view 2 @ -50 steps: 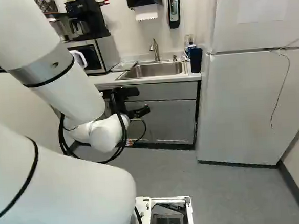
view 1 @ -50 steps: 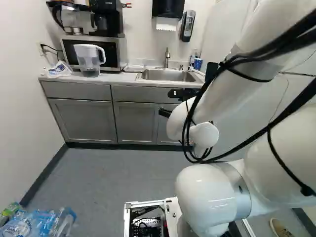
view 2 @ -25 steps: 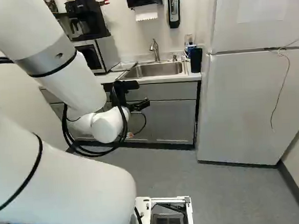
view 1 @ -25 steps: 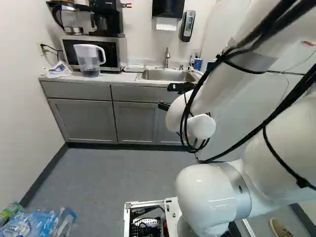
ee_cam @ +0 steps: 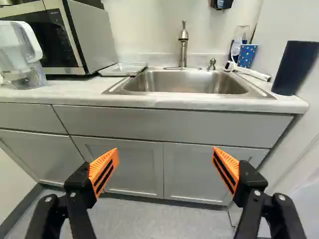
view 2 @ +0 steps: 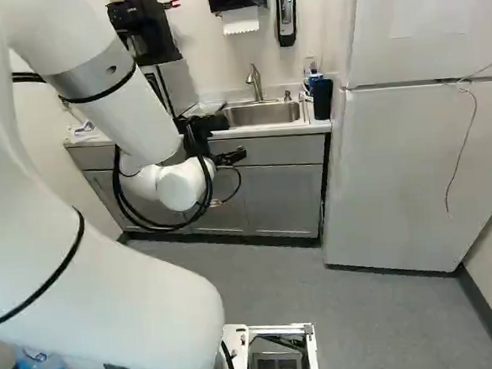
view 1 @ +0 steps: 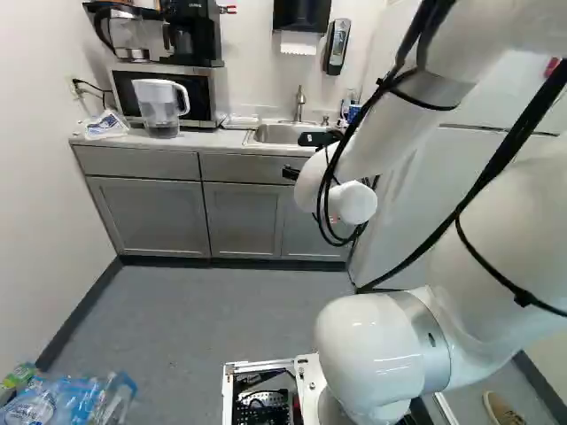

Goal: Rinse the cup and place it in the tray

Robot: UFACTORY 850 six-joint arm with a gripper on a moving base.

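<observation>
My fingers (ee_cam: pixel 103 172) stand wide open; the navy tumbler (ee_cam: pixel 295 69), likely the one to rinse, stands near the right edge of the countertop (ee_cam: pixel 67 92), so I should clear the front edge before straddling it

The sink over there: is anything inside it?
The wrist view shows only bare metal walls inside the sink, with nothing rising above its rim. The front edge covers the near part of the bottom, so what might lie there can't be seen.

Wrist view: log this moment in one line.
pincer open, empty | sink ahead | patterned cup, dark cup beside sink, ungripped | tray between sink and microwave
</observation>
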